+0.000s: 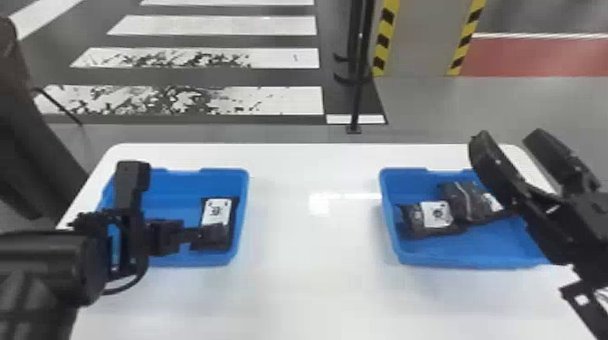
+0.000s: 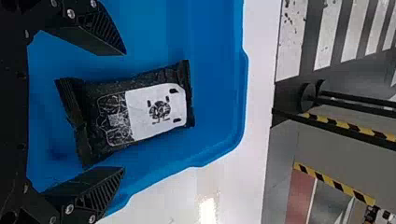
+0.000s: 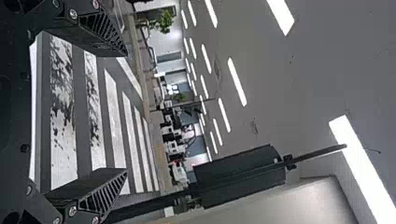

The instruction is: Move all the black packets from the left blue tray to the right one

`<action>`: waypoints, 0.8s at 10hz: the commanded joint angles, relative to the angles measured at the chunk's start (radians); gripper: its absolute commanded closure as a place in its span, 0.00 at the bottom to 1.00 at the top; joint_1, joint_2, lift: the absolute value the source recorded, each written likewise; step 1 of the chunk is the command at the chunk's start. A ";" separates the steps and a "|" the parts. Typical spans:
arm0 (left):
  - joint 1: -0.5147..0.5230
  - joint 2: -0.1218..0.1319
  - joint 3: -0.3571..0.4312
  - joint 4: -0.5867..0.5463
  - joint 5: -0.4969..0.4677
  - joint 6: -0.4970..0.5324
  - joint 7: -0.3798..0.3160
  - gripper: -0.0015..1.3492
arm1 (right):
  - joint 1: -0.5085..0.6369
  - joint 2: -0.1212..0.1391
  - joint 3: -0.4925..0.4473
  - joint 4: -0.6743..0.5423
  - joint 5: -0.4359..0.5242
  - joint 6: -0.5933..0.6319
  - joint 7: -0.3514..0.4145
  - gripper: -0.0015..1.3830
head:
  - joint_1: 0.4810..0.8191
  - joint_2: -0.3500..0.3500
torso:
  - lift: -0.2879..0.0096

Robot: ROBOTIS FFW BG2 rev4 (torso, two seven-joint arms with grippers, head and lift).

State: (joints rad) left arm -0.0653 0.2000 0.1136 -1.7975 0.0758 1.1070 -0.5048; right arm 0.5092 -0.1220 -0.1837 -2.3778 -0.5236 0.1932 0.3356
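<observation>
The left gripper [image 2: 124, 111], fingers apart, hovers over a black packet [image 2: 156, 112] just ahead, apparently for pickup; advancing and closing should follow. The right gripper [image 3: 126, 112] gapes.

Plain blue rectangular plastic left tray [image 1: 176, 190] and right tray [image 1: 475, 251], black pillow-shaped plastic packet [image 2: 123, 112] with white panel [image 2: 156, 112], smooth white worktop [image 1: 316, 253], yellow-and-black striped edging [image 1: 383, 41], white-striped dark grey floor [image 1: 203, 76]

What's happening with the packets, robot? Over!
Left gripper open over black packet in left tray. Right gripper open, raised by right tray. Nothing seen in the way.
</observation>
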 commanded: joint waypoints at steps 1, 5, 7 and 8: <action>-0.040 0.003 -0.018 0.066 0.000 -0.010 0.000 0.12 | 0.018 0.001 0.028 0.003 -0.021 0.001 0.007 0.11 | 0.63 0.57 | 0.50; -0.094 0.007 -0.066 0.196 0.064 -0.025 0.000 0.60 | 0.011 0.002 0.038 0.013 -0.043 0.018 0.020 0.11 | 0.63 0.57 | 0.50; -0.089 0.010 -0.066 0.196 0.052 -0.044 -0.029 0.62 | 0.011 0.002 0.042 0.015 -0.055 0.023 0.022 0.11 | 0.63 0.56 | 0.50; -0.089 0.012 -0.062 0.194 0.032 -0.049 -0.037 0.96 | 0.011 0.002 0.044 0.020 -0.065 0.025 0.023 0.11 | 0.63 0.56 | 0.50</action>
State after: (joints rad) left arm -0.1542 0.2104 0.0506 -1.6027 0.1183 1.0603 -0.5427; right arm 0.5202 -0.1196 -0.1404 -2.3587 -0.5821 0.2171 0.3585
